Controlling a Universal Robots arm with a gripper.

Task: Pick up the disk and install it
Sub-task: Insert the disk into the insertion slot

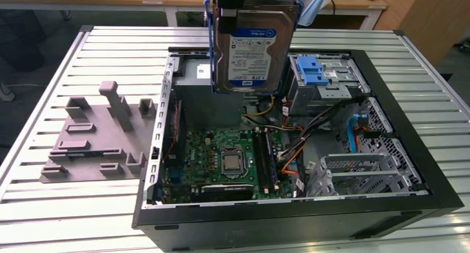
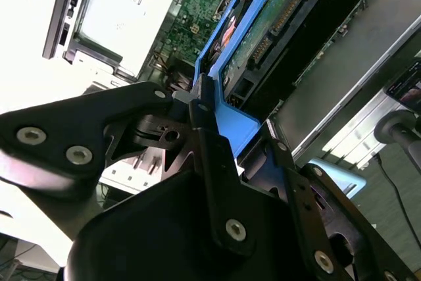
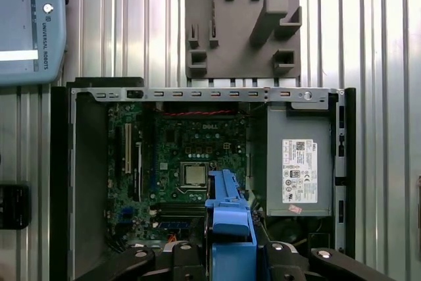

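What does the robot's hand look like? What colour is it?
The gripper is matte black, built from flat, angular links joined by round silver screws. Its fingers are slim black bars.

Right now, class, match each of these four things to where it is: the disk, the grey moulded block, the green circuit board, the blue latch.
Things: 1 the disk; 2 grey moulded block; 3 green circuit board; 4 blue latch.
Places: A on the slatted table beside the open case; B on the metal cage inside the case; C clamped in the gripper, above the case; D flat on the case's floor.
Pairs: 1-C; 2-A; 3-D; 4-B.
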